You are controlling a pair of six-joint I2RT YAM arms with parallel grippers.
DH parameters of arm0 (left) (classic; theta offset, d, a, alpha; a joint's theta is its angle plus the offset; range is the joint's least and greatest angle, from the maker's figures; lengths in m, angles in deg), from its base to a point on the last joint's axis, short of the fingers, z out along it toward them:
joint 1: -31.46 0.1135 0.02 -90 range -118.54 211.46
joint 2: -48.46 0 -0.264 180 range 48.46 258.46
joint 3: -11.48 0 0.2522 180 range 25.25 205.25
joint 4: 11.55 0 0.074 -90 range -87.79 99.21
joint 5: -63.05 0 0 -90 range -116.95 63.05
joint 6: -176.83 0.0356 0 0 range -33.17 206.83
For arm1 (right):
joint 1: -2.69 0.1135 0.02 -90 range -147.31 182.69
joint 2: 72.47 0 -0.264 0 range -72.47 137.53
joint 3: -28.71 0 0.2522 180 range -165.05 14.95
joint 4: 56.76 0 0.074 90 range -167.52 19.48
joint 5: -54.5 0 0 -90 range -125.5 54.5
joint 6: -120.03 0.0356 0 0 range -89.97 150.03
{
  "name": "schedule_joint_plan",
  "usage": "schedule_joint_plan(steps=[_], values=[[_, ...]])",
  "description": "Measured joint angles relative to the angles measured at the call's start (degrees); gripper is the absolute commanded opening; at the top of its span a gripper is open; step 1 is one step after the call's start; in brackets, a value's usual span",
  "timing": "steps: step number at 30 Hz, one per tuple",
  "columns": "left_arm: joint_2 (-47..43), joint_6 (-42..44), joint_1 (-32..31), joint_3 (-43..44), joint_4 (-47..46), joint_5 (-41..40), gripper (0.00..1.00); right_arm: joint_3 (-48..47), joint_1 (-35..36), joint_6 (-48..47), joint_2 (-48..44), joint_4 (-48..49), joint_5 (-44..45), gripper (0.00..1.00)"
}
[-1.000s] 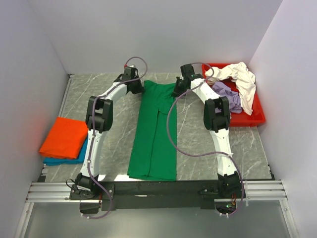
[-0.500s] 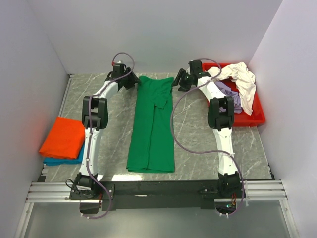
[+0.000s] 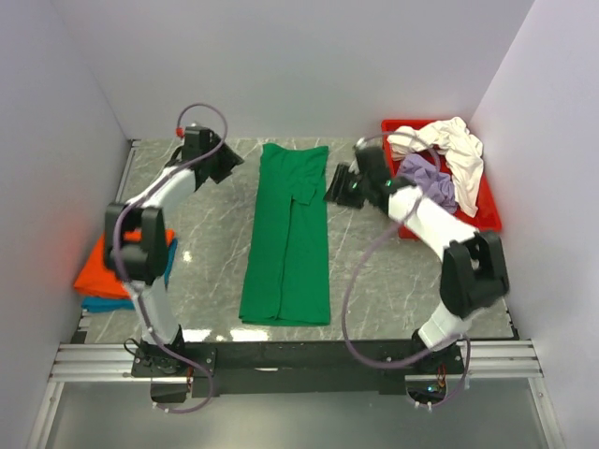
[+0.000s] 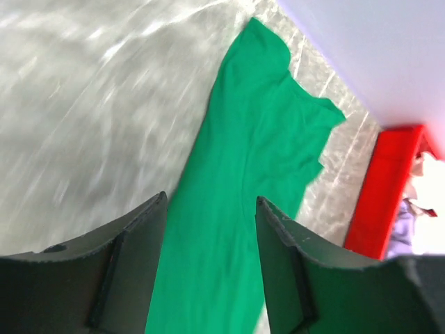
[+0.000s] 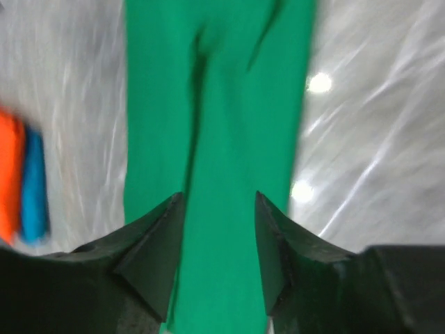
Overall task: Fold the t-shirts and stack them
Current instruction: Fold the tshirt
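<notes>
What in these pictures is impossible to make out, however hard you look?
- Top view: the teal t-shirt lies under the orange t-shirt, and the left arm covers part of both.
- Top view: the cream-white t-shirt and lavender t-shirt lie bunched in the red tray; anything beneath is hidden.
- Left wrist view: the right edge cuts off the tray.
- Right wrist view: motion blur smears the folds of the green t-shirt.

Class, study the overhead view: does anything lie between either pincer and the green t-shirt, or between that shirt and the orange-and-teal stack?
Nothing visible does. Only bare table separates the left pincer and right pincer from the green t-shirt, and the shirt from the orange-and-teal stack, though the left arm's elbow overlaps that stack in view.
</notes>
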Motion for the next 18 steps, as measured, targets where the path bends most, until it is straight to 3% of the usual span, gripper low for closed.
schedule_joint_plan(steps=[5,9,12,18], values=[[-20.0,-6.2,-4.0,-18.4,3.0,-9.8,0.55,18.4,15.6,1.8,-12.7,3.8,4.8,0.47],[-35.5,-11.6,-13.8,-33.6,8.1,-16.8,0.56,27.8,26.6,4.7,-18.4,3.7,8.7,0.47],[-45.9,-14.9,-18.7,-43.0,11.6,-18.8,0.56,29.1,34.2,7.2,-20.6,3.4,12.6,0.46],[-63.0,-18.6,-18.8,-55.9,19.0,-21.3,0.56,27.7,45.3,11.1,-18.9,3.9,19.7,0.45]])
